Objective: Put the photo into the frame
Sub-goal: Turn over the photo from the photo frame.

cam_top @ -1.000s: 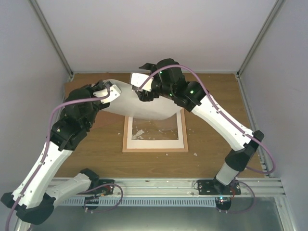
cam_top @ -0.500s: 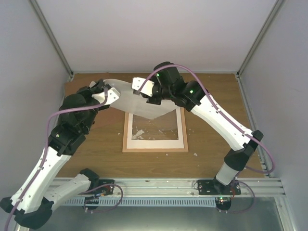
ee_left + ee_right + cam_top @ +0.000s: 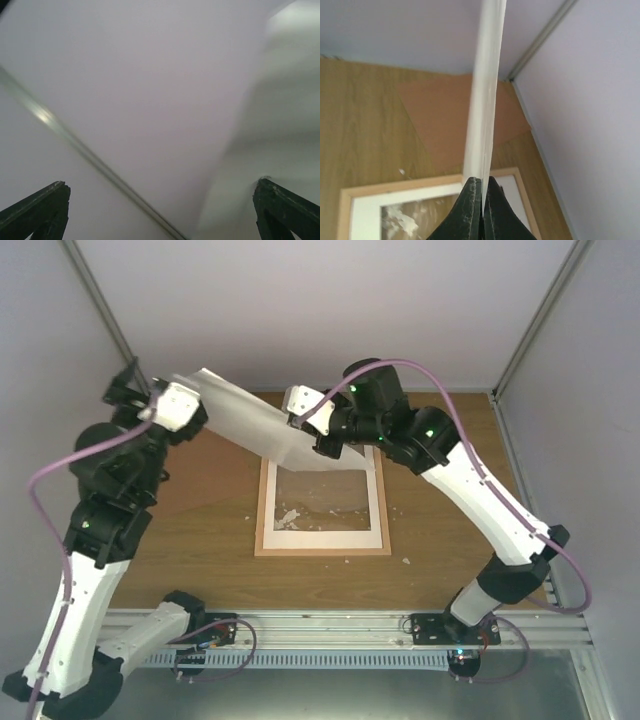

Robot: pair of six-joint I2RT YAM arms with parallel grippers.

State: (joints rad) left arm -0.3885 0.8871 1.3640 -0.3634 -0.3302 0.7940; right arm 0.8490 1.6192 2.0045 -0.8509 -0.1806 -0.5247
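Photo point(image 3: 250, 430): plain white side showing. Frame point(image 3: 322, 551): pale natural wood rails, white inner border. Scraps point(image 3: 290, 517): white flecks on brown seen through pane. Table point(image 3: 200, 540): mid-brown wood grain. Backing board point(image 3: 450, 120): flat reddish-brown, plain. Arms point(image 3: 480, 500): white shells, black joints. Cables point(image 3: 400, 362): purple. Walls point(image 3: 300, 310): pale grey-lilac.

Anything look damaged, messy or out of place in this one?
Yes: white scraps lie on the pane inside the frame, with a few more crumbs on the table beside it. They would likely end up trapped under the photo.
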